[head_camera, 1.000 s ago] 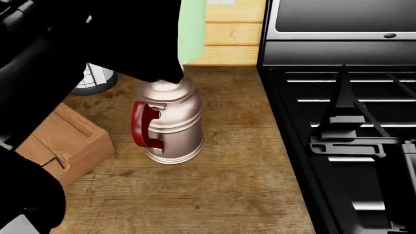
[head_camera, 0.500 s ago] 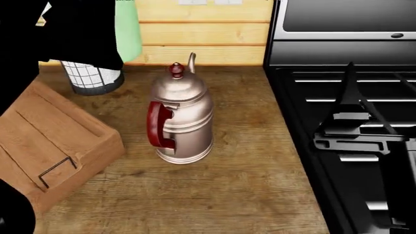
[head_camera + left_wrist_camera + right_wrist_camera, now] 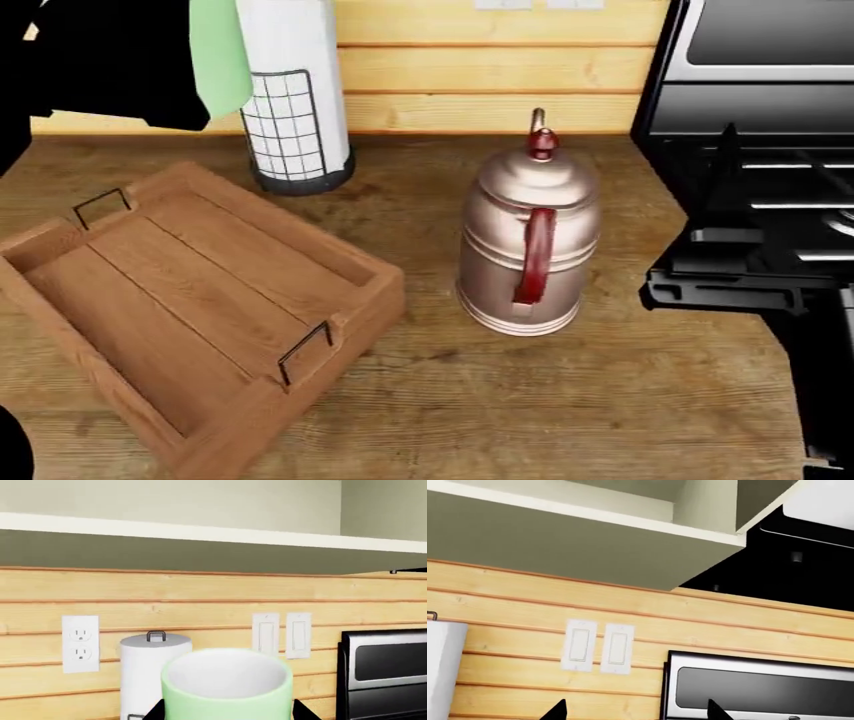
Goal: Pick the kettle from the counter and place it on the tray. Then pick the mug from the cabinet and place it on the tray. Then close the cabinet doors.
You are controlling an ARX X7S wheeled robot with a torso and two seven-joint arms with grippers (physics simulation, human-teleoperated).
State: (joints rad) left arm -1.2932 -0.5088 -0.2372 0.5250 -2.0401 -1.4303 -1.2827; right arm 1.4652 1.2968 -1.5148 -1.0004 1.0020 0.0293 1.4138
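Observation:
The pale green mug (image 3: 227, 690) is held between my left gripper's (image 3: 227, 716) black fingertips (image 3: 155, 713), in front of the wooden back wall. In the head view the mug (image 3: 219, 55) shows as a green strip beside my black left arm (image 3: 107, 60), above the far left of the counter (image 3: 534, 400). The copper-pink kettle (image 3: 527, 245) stands upright on the counter, right of the tray (image 3: 360, 290), red handle towards me. The wooden tray holds nothing. My right gripper (image 3: 636, 715) is open and empty, facing the wall. The cabinet's cream underside (image 3: 200, 550) is overhead; its doors are out of view.
A white paper roll in a black wire holder (image 3: 294, 100) stands behind the tray, against the wall. The black gas stove (image 3: 761, 250) shows at the upper right. Wall switches (image 3: 599, 647) and a socket (image 3: 80, 642) are on the plank wall.
The head view has swung left: the whole tray has come into view and the kettle now sits further right, handle facing me. The mug and my left arm have shifted left.

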